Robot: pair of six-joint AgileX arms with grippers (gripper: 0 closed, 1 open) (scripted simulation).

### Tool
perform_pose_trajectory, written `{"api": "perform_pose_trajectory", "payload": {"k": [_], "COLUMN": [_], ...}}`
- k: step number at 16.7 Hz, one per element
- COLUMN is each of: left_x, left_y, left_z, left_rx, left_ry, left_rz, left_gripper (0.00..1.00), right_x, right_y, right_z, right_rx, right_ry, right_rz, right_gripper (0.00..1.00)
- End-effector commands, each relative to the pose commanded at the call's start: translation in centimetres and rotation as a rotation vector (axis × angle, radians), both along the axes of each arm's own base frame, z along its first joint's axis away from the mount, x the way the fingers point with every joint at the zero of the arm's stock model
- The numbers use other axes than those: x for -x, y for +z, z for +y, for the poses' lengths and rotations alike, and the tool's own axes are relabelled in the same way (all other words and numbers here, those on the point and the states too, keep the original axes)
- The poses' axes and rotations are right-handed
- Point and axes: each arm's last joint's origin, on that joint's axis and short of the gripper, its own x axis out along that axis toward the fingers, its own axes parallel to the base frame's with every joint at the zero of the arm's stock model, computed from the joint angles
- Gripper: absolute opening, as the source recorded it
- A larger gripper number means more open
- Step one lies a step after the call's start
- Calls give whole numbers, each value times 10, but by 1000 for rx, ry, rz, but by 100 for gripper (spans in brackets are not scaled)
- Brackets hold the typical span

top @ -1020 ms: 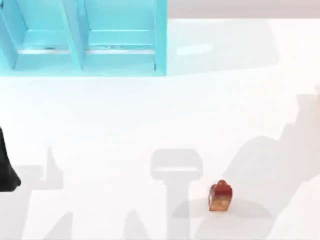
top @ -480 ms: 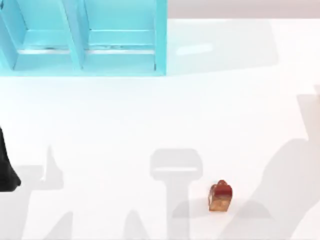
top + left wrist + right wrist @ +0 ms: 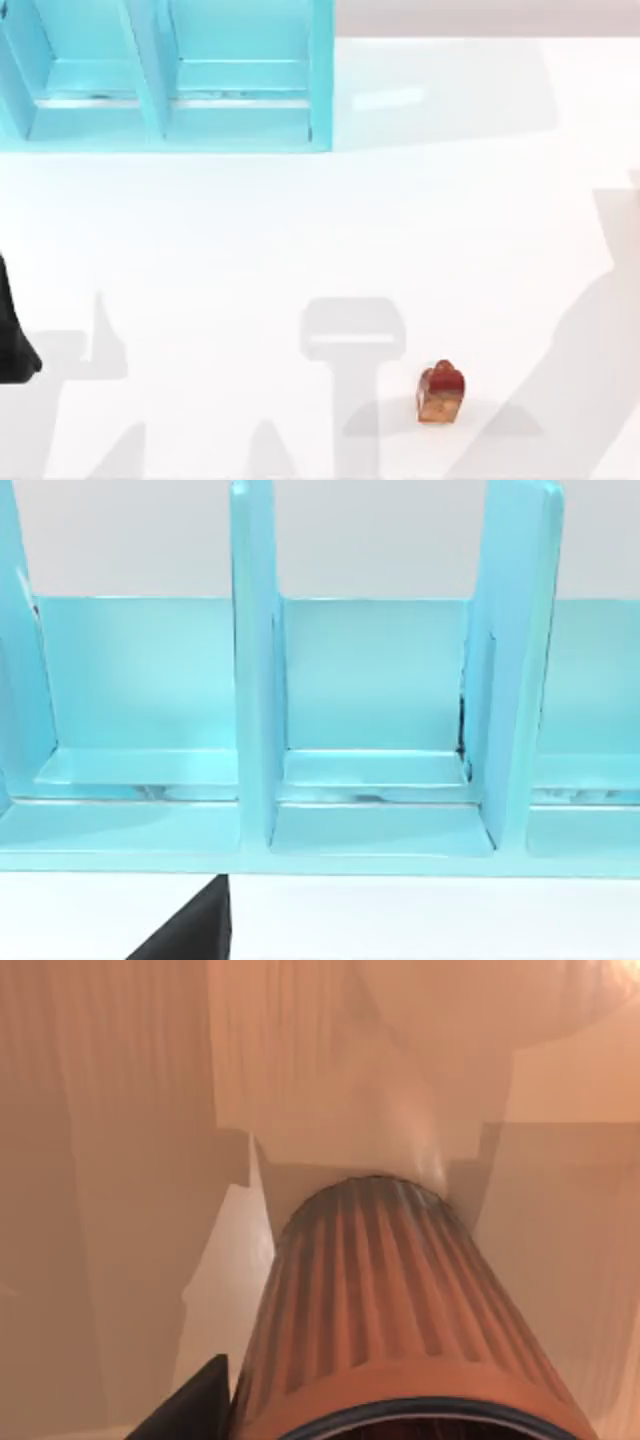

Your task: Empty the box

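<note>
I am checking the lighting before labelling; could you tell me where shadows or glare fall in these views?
Top view: grey shadows lie across the white table, one pooling under the small red-brown object. Left wrist view: the blue box is evenly lit. Right wrist view: soft shadows surround the ribbed bin.

A dark part of the left arm (image 3: 14,335) sits at the far left edge of the top view, about halfway down toward the near side of the worktop. In the left wrist view, a black wedge of the left gripper (image 3: 190,930) juts in at the frame's edge. In the right wrist view, a similar dark piece of the right gripper (image 3: 190,1408) appears at the edge.
</note>
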Motion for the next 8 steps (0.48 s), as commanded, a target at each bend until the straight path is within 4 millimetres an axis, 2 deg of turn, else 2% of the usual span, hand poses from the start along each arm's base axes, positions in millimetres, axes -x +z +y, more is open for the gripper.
{"api": "perform_pose_trajectory", "payload": {"k": [8], "left_x": [0], "left_y": [0], "left_z": [0], "left_rx": [0], "left_ry": [0], "left_rz": [0], "left_gripper": [100], "right_x": [0], "right_y": [0], "right_z": [0], "right_rx": [0], "right_ry": [0], "right_rz": [0], "right_gripper": [40]}}
